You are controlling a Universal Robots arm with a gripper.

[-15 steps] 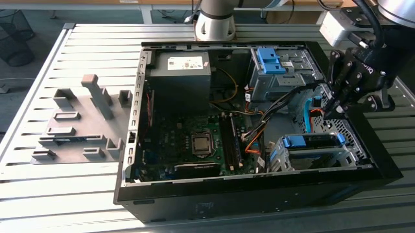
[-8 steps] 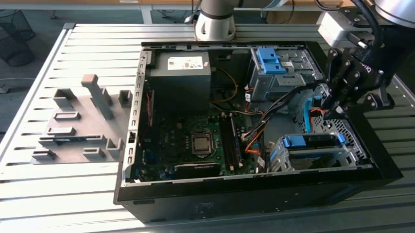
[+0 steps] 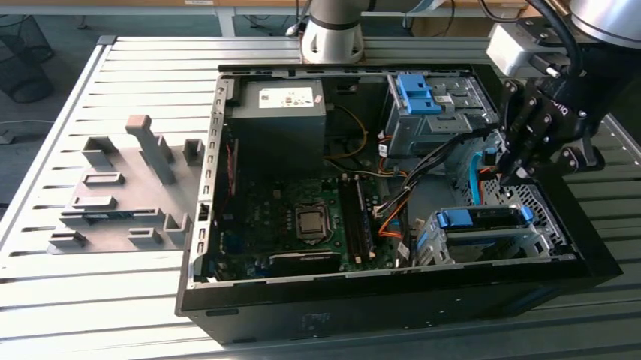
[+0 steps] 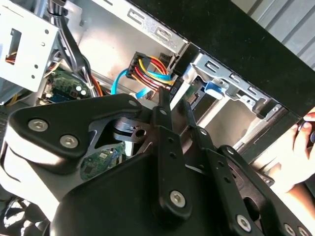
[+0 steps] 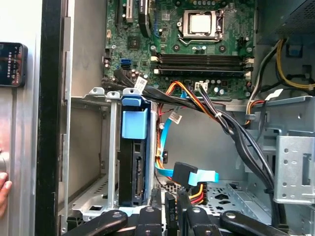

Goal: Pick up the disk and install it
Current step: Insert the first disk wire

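1. Across the exterior view: ribbed silver metal counter (image 3: 120, 315), brightly lit, glare on the slats.
2. Beyond its far corner, at the exterior view's left: black wire-mesh bin (image 3: 22, 60) on dull grey floor (image 3: 75, 26).

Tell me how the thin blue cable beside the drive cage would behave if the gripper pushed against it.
The blue cable would probably be floppy: it hangs in a loose curve. It looks thin and flat, so likely light and easily bent aside. It runs to a black connector, so a hard push might strain that joint.
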